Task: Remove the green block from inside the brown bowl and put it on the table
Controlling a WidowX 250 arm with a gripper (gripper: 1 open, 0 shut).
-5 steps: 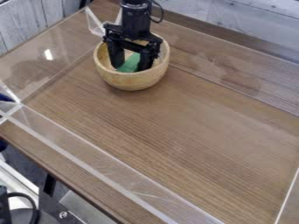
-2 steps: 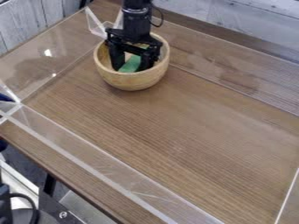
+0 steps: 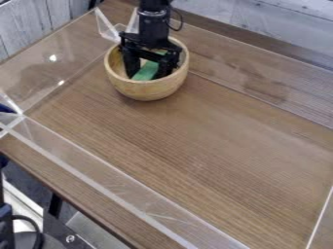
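As the gripper (image 3: 150,64) reaches into the brown bowl (image 3: 147,88), its open fingers apparently straddle the green block (image 3: 147,70).

A clear, see-through strip (image 3: 97,165) runs diagonally across the lower left, with dark gaps and coiled black cable (image 3: 23,231) beyond it in the bottom corner. At the upper left is a grey, fine-textured surface (image 3: 29,19), seen past the edge. Another transparent edge piece (image 3: 321,222) shows at the lower right. Soft, pale light falls across the left side, leaving a whitish sheen, while the right side looks a warmer, more even brown.
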